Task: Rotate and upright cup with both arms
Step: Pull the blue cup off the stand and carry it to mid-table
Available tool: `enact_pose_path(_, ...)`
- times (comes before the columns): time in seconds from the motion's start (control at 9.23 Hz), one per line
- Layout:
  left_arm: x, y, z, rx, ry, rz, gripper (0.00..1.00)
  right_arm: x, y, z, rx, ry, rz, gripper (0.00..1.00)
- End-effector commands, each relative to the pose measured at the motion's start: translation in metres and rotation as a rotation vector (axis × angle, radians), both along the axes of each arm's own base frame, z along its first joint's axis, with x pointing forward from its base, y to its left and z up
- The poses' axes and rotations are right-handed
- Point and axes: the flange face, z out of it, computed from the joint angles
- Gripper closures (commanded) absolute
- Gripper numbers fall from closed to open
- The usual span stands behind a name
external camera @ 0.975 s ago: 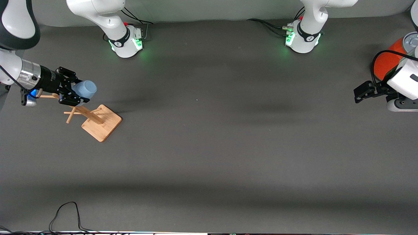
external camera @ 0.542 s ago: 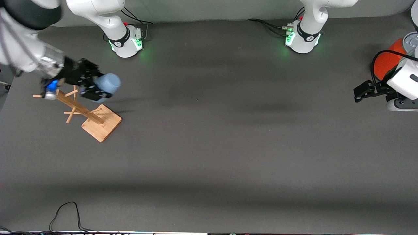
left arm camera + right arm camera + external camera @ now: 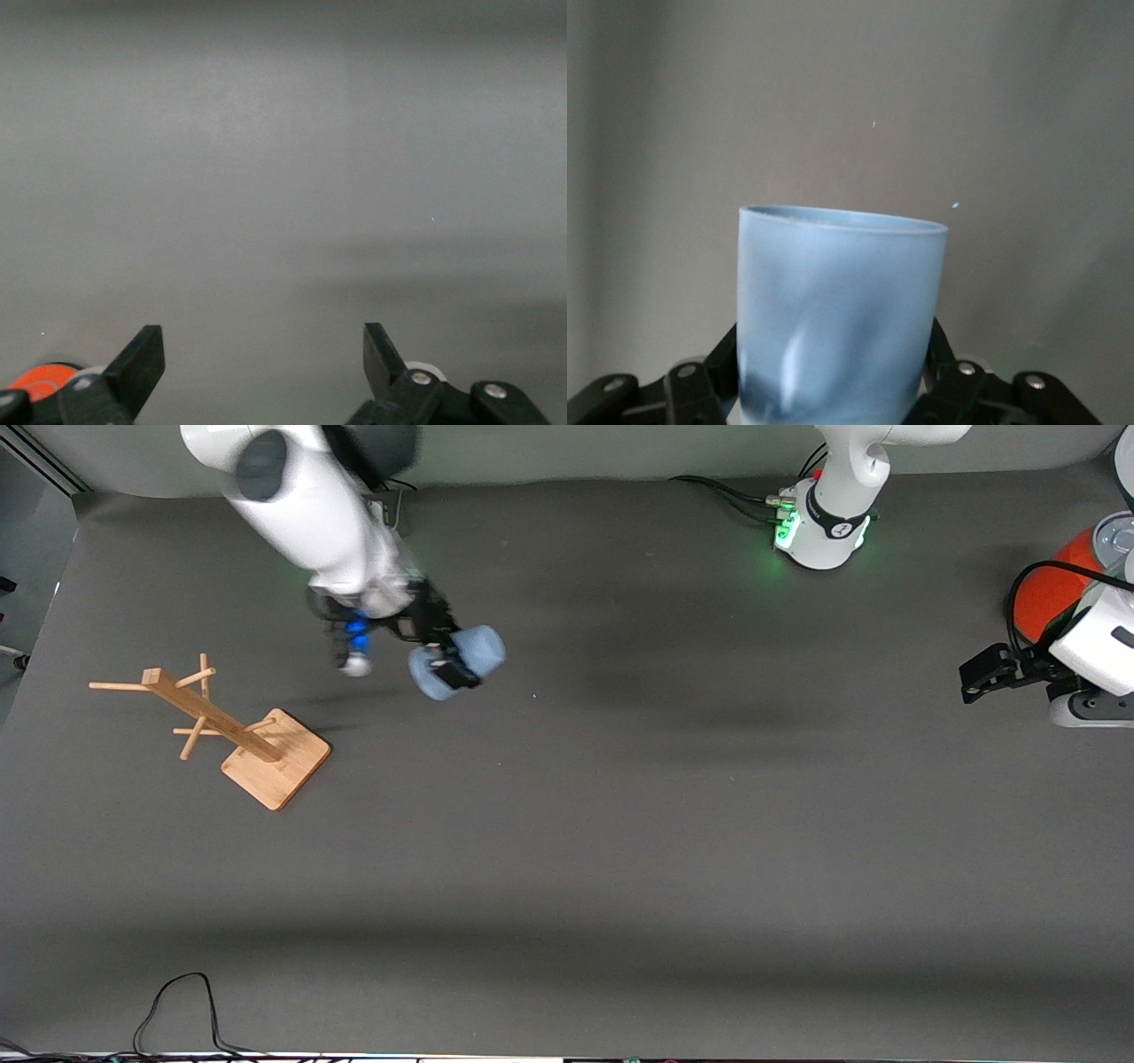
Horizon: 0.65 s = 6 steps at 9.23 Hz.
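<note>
The pale-blue cup lies on its side in my right gripper, which is shut on it and holds it in the air over the table between the wooden rack and the table's middle. In the right wrist view the cup fills the space between the black fingers. My left gripper is open and empty, high over the left arm's end of the table, and that arm waits. In the left wrist view its fingertips stand wide apart over bare grey table.
A wooden rack with pegs stands on its square base toward the right arm's end of the table. An orange can with a grey lid stands by the left gripper; it also shows in the left wrist view. A black cable lies at the front edge.
My right gripper has carried the cup away from the rack toward the middle of the table. The rack's pegs now stand bare. The left arm has not moved.
</note>
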Motion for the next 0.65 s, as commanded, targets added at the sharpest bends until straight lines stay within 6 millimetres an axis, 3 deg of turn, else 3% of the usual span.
enact_pose_path(0.0, 0.002, -0.003, 0.002, 0.002, 0.01, 0.008, 0.0, 0.003, 0.074, -0.053, -0.045, -0.014, -0.038, 0.38)
enact_pose_path(0.22, 0.004, -0.005, -0.001, -0.004, 0.015, 0.007, 0.0, -0.009, 0.112, -0.136, -0.147, -0.016, -0.095, 0.38)
enact_pose_path(0.54, 0.004, -0.006, -0.001, -0.005, 0.015, 0.007, 0.0, -0.045, 0.139, -0.221, -0.218, 0.057, -0.128, 0.36)
